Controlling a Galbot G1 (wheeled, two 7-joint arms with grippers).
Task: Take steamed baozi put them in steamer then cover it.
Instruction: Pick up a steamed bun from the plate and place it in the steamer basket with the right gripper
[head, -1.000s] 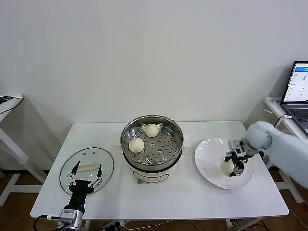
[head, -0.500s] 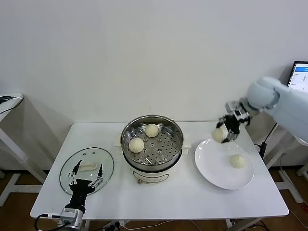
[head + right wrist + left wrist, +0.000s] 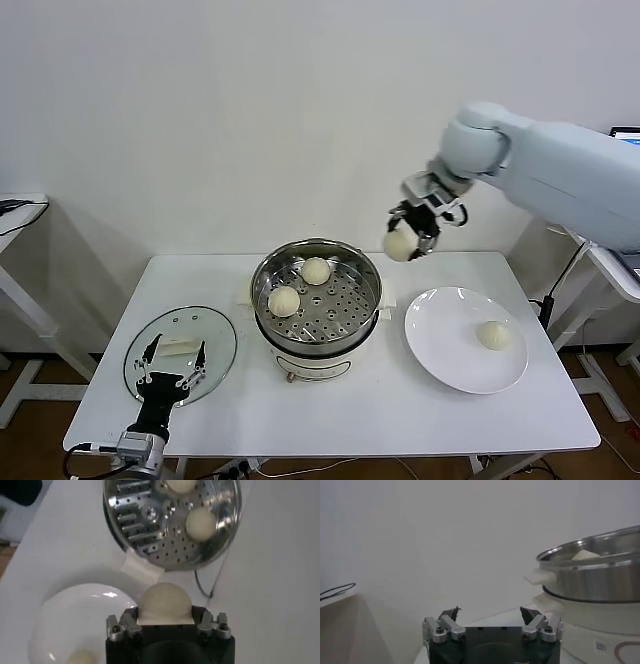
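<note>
My right gripper (image 3: 407, 238) is shut on a cream-white baozi (image 3: 399, 243), held in the air just right of the steamer (image 3: 316, 305) and above its rim. From the right wrist the same baozi (image 3: 164, 602) fills the gap of the right gripper (image 3: 165, 617). Two baozi (image 3: 316, 270) (image 3: 283, 300) lie on the perforated tray inside the steamer. One more baozi (image 3: 493, 335) rests on the white plate (image 3: 450, 345). The glass cover (image 3: 215, 340) lies flat at the table's left. My left gripper (image 3: 172, 368) stands open low over the cover's near edge, nothing between its fingers (image 3: 451, 614).
The white table (image 3: 380, 410) carries everything. A laptop edge (image 3: 626, 133) shows on a side stand at far right. Another white stand (image 3: 15, 215) is at far left. A white wall rises behind the table.
My right gripper has lifted a baozi off the plate and carried it up and left toward the steamer. One baozi stays on the plate. The left gripper has barely moved.
</note>
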